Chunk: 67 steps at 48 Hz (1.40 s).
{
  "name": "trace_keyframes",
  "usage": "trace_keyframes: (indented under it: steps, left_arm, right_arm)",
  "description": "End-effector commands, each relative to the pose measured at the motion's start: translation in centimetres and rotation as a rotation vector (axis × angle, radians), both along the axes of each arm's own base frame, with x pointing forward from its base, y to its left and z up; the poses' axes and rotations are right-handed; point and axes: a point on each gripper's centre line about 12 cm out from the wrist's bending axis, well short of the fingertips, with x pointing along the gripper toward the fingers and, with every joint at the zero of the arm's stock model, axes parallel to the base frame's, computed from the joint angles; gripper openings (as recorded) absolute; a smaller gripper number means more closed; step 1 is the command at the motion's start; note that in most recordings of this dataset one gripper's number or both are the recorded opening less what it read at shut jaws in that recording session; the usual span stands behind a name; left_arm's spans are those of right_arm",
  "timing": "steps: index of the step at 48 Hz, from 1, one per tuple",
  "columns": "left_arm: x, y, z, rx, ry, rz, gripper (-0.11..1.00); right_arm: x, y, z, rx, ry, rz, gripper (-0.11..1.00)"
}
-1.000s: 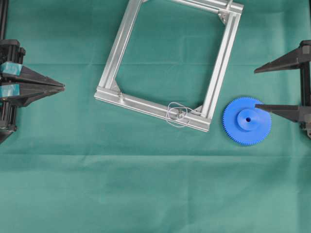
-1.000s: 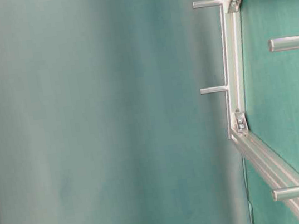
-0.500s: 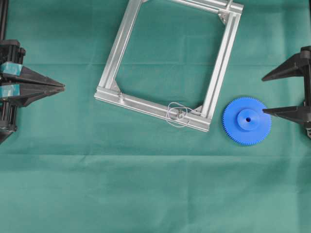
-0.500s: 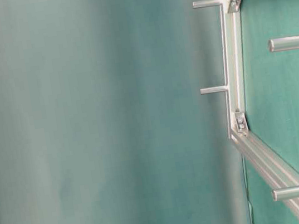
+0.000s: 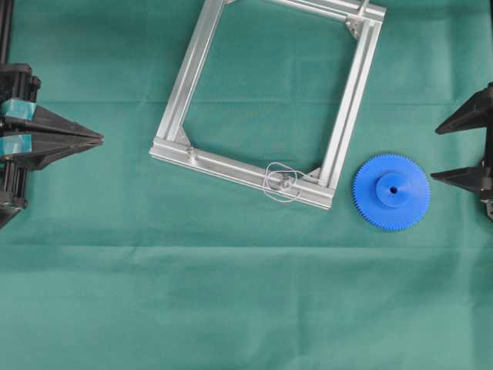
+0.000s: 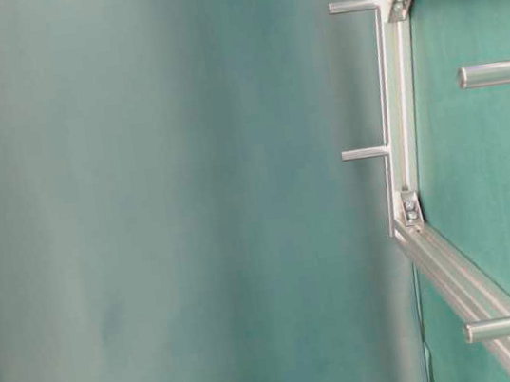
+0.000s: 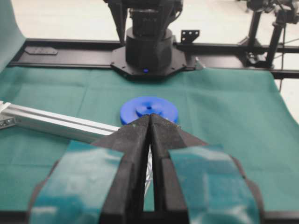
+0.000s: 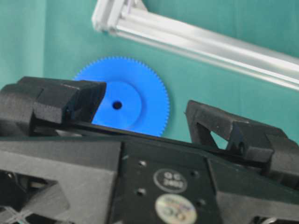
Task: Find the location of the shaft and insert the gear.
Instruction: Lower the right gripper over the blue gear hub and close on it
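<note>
A creased green cloth (image 5: pixel 231 308) covers the surface. The right gripper (image 5: pixel 452 149), jaws wide and empty, sits just beside the gear (image 5: pixel 391 191). The left gripper (image 5: pixel 98 139) is closed, empty.

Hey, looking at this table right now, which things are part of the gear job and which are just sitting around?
Part of the job:
- blue gear, flat on the cloth
- shaft, on the aluminium frame's near rail, ringed by wire loops
- right claw, open beside the gear

Just there:
- aluminium frame
- green cloth
- left claw, shut
</note>
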Motion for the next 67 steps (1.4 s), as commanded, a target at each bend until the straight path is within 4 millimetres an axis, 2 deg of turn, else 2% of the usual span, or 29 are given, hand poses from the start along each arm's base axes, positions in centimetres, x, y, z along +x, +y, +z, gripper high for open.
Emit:
trace_keyframes:
  steps: [1,14,28,51,67]
  left_arm:
    - [0.3,0.0,0.8,0.000,-0.015,0.002,0.03]
    - [0.3,0.0,0.8,0.000,-0.015,0.000,0.03]
    - [0.3,0.0,0.8,-0.001,-0.017,0.002,0.03]
    - [0.3,0.0,0.8,-0.001,-0.015,0.000,0.03]
    - [0.3,0.0,0.7,-0.001,-0.012,0.000,0.03]
  right_arm:
    - [0.5,-0.1,0.0,0.001,0.018,-0.005,0.91]
    - [1.7,0.0,-2.9,0.025,0.149,-0.013,0.91]
    - [2.9,0.5,-5.1,0.042,0.204,0.003,0.91]
    - [4.0,1.6,-7.1,0.080,0.176,0.020,0.91]
    - [4.4,1.7,-9.0,0.087,0.188,0.012,0.91]
